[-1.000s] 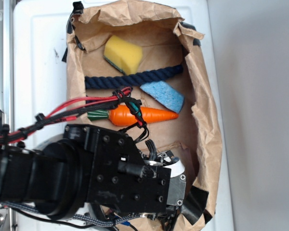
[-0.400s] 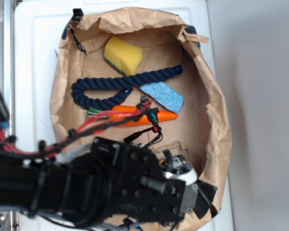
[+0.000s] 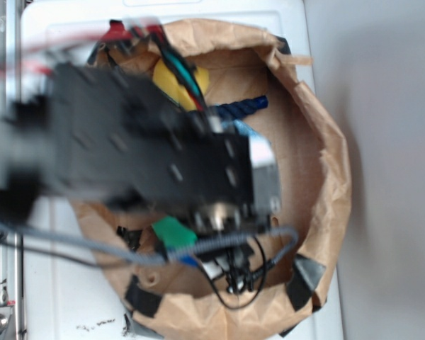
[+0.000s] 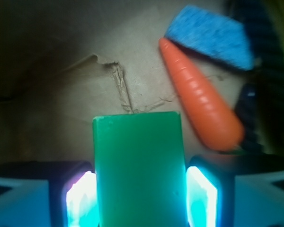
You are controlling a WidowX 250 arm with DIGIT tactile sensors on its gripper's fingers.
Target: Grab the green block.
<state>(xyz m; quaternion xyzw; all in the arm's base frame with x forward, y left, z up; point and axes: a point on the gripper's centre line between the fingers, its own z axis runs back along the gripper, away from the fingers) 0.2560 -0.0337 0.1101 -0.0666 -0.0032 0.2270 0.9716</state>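
Swung up from the lower frame edge, the blurred arm now covers the upper left, and its gripper (image 4: 139, 189) clamps the green block (image 4: 139, 168) between both fingers at the wrist view's bottom centre. Orange toy carrot (image 4: 201, 97) and blue sponge (image 4: 210, 35) lie upper right on brown paper (image 4: 57, 80).

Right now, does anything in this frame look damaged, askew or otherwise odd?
Only the brown paper liner: a small tear with a lifted, crumpled flap shows at, just beyond the green block. The block sits squarely between the gripper fingers. The exterior view is motion-blurred, so it settles little more.
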